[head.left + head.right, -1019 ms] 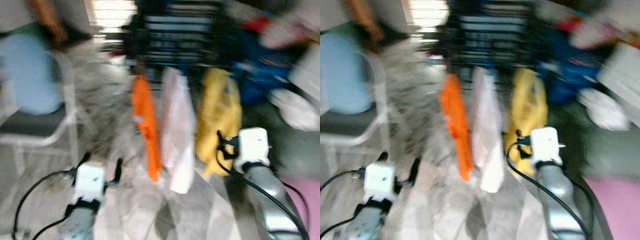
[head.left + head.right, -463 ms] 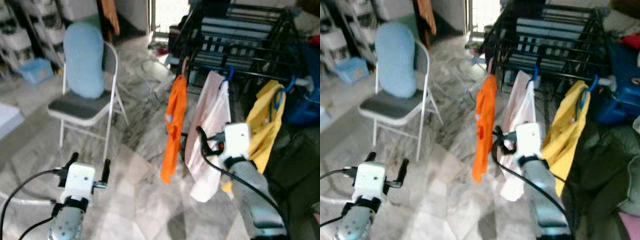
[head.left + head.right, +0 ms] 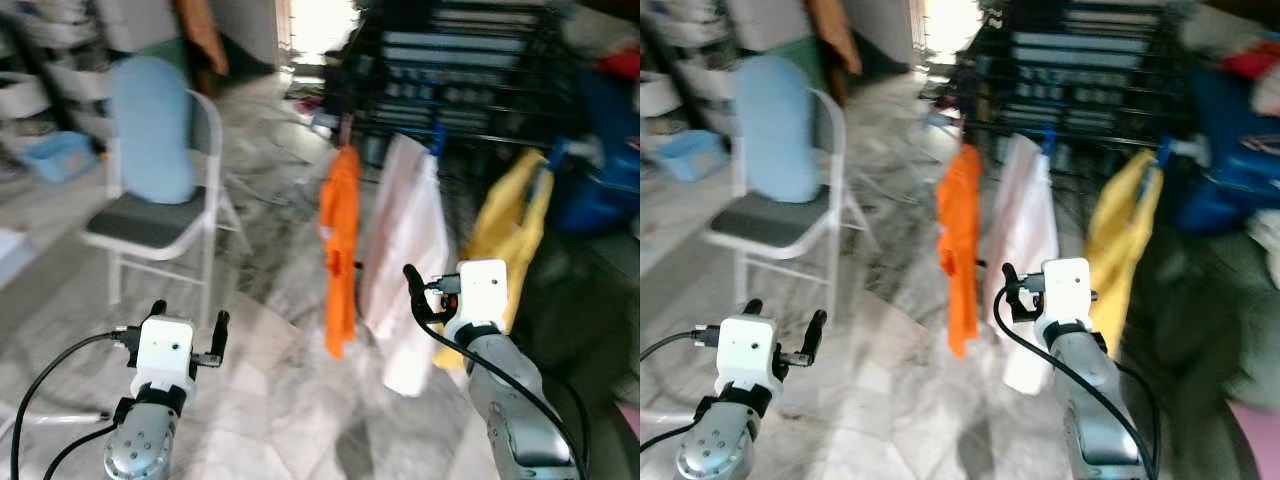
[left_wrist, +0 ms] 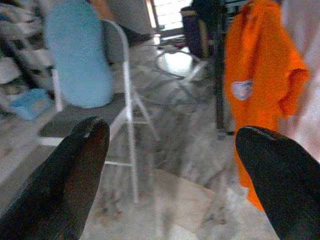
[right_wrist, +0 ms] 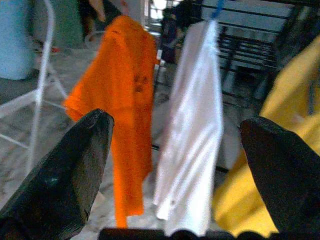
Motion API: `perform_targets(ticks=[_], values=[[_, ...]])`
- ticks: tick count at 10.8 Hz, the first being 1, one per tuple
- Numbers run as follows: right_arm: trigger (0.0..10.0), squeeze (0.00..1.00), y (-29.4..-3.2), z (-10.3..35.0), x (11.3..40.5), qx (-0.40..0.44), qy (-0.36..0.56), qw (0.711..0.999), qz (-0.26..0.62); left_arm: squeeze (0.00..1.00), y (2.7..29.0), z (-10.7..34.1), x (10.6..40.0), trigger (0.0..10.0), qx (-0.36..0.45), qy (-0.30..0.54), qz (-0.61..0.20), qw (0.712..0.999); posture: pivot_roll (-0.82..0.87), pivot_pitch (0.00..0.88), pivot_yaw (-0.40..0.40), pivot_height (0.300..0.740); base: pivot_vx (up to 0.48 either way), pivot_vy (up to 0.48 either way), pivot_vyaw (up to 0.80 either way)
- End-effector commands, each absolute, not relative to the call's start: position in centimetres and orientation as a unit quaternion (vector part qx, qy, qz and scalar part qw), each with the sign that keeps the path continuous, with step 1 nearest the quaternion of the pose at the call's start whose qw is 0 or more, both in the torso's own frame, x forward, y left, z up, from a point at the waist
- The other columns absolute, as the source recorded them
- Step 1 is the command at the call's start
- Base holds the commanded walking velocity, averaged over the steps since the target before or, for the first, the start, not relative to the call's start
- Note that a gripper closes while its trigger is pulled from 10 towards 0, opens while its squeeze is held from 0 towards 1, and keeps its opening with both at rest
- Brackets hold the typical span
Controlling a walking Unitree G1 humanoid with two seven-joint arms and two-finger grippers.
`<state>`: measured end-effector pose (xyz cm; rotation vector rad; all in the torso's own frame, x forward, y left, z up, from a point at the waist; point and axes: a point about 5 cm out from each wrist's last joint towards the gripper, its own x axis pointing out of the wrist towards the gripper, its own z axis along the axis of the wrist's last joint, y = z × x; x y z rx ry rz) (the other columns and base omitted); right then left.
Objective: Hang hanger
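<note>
Three garments hang in a row from a black drying rack (image 3: 470, 70): an orange shirt (image 3: 340, 240), a pale white shirt (image 3: 408, 240) on a blue hanger hook (image 3: 437, 135), and a yellow garment (image 3: 505, 235). My right gripper (image 5: 175, 135) is raised in front of the white shirt and stands open, holding nothing. Its white wrist housing (image 3: 482, 290) sits before the yellow garment's lower part. Low on the left over the floor, my left gripper (image 3: 188, 318) is open and holds nothing, facing the chair and the orange shirt (image 4: 260, 80).
A white folding chair (image 3: 205, 200) with a light blue cushion (image 3: 150, 130) stands on the marble floor at the left. Shelves with bins line the far left wall. Blue items and dark laundry lie right of the rack.
The whole picture has swung and is still moving, so the camera moved. Both grippers stay open and empty, in about the same places relative to my body.
</note>
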<state>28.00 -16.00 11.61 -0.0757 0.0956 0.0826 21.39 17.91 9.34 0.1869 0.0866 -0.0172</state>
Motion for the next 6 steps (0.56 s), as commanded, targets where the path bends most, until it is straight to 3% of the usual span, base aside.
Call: perform_targets(ticks=[1,2,6], values=[[10.0,0.00,-16.15,12.41,28.15,-0.037,0.036,0.998,0.037,0.00,17.97,9.59,21.40,10.0,0.090,0.043,-0.008,0.995,0.00,0.000,0.004,0.740,0.000,0.442,-0.77],[10.0,0.00,-16.36,12.55,28.31,-0.036,0.035,0.998,0.030,0.00,17.96,9.66,21.56,10.0,0.081,0.045,-0.008,0.996,0.00,0.000,0.008,0.740,0.000,0.480,-0.77],[10.0,0.00,-16.49,12.97,27.99,-0.043,0.024,0.998,0.030,0.00,17.74,9.53,21.66,10.0,0.079,0.049,-0.011,0.996,-0.01,0.000,0.007,0.740,0.000,0.480,0.00]])
